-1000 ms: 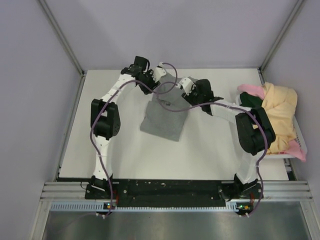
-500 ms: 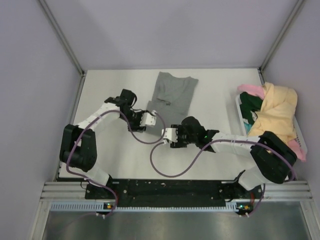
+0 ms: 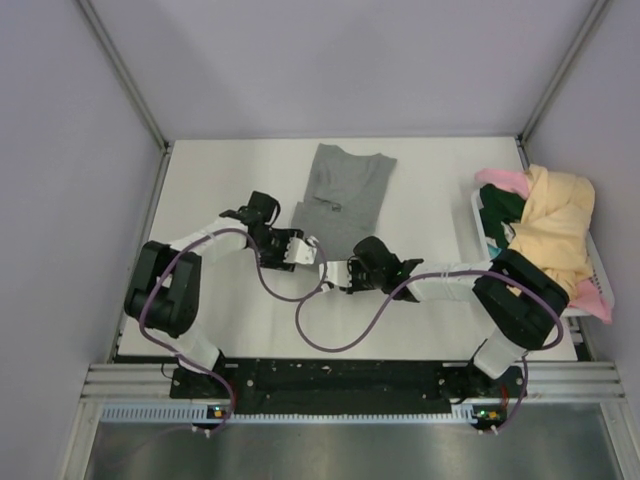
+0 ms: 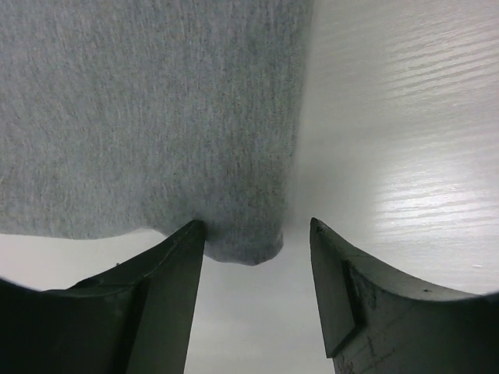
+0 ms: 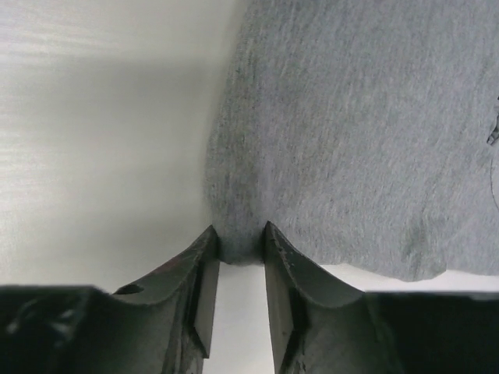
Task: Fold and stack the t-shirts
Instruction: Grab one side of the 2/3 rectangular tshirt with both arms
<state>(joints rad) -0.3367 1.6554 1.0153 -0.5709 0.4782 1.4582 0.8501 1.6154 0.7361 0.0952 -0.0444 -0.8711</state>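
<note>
The grey t-shirt (image 3: pixel 340 195) is lying flat on the far middle of the table (image 3: pixel 215 185). The right gripper (image 5: pixel 240 234) is pinching one near hem corner. The left gripper (image 4: pixel 257 230) is straddling the other with jaws apart, probably so both can lift the hem together for a fold.

Grey t-shirt (image 3: pixel 340 190): heather grey, roughly rectangular in shape. It lies flat at upper centre of the frame, neck end uppermost.
Yellow t-shirt (image 3: pixel 556 225): pale and crumpled, topmost of three bunched together at the right edge.
Pink t-shirt (image 3: pixel 498 180): crumpled, showing at the upper left and lower right of the yellow.
Green t-shirt (image 3: pixel 503 212): dark, mostly buried.
</note>
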